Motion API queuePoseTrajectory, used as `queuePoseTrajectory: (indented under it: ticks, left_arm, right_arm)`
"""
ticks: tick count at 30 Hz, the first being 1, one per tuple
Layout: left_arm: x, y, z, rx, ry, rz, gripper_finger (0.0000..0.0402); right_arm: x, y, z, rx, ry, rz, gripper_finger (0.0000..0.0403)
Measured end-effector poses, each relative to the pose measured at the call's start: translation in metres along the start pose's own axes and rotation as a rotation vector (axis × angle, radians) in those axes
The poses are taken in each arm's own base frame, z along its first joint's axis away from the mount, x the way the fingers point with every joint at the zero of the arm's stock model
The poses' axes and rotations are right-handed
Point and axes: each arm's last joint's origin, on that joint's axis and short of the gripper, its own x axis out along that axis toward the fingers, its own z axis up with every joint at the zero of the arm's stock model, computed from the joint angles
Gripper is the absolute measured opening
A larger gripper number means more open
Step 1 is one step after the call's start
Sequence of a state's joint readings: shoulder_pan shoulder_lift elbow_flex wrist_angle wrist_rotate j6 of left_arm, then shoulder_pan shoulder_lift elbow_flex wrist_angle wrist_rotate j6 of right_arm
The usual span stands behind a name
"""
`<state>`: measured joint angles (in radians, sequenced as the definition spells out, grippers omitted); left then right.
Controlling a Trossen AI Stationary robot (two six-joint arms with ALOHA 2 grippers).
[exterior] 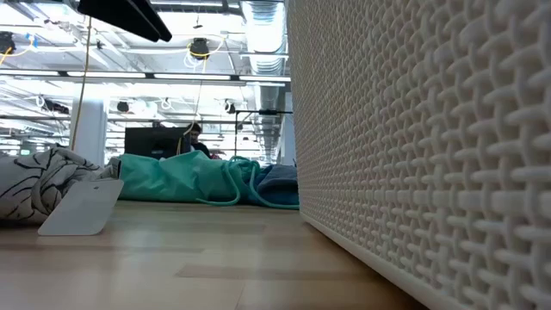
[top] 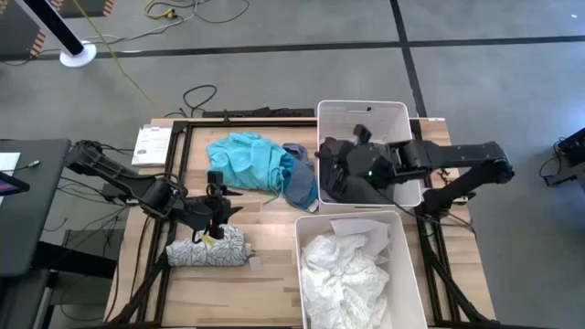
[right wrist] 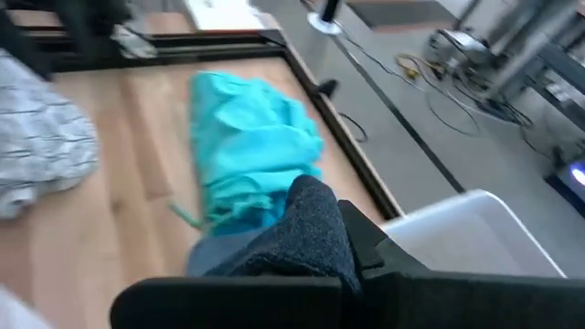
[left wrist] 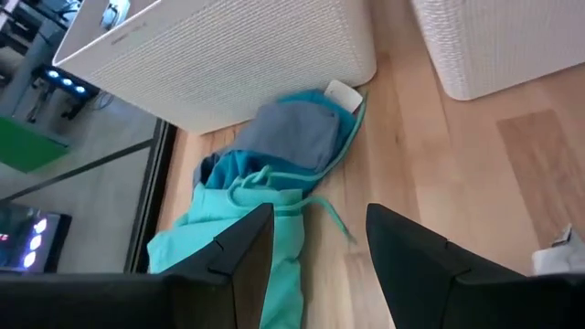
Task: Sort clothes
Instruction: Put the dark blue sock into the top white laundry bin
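A teal garment (top: 245,160) lies bunched on the table's far middle, with a grey-blue one (top: 298,183) lying against its right side beside the far bin (top: 366,114). A white leaf-print garment (top: 208,247) lies near the left front. My left gripper (top: 216,206) hovers open between the teal and the leaf-print garments; in its wrist view the fingers (left wrist: 242,251) stand above the teal cloth (left wrist: 228,228). My right gripper (top: 335,170) is shut on a dark grey garment (top: 340,183) over the far bin's left side. My right gripper pinches a bunched fold of the dark grey garment (right wrist: 306,228) between its two fingers, slanting down from the table's right. The fold sticks out beyond the fingertips; how many layers, I cannot tell. The rest hangs below the gripper, inside the far bin.
The near white bin (top: 402,274) holds white clothes (top: 343,274) and fills the right front; its woven wall (exterior: 430,155) blocks the low view's right. A white card (top: 151,144) lies at the far left edge, and a small tag (top: 256,263) beside the leaf-print garment.
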<state>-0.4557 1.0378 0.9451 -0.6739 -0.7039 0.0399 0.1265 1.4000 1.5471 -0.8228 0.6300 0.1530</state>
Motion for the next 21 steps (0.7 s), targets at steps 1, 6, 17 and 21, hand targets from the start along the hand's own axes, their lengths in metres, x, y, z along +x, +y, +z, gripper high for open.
queuePoseTrajectory:
  ticks: [1,6,17,21]
  left_arm:
    - [0.000,0.000,0.000,-0.001,0.001,0.002,0.0171]
    - [0.004,0.003,-0.004,-0.010,0.027,0.029,0.0171]
    - [0.049,0.011,-0.049,-0.026,0.183,0.154,0.0171]
    - [0.060,0.019,-0.055,-0.036,0.191,0.164,0.0171]
  right_arm:
    - [0.000,-0.006,0.000,0.011,0.008,-0.017,0.0000]
    - [0.007,-0.034,-0.003,0.062,0.058,-0.102,0.0003]
    - [0.035,-0.103,-0.016,0.183,0.225,-0.203,0.0005]
    - [0.044,-0.127,-0.023,0.236,0.281,-0.216,0.0005]
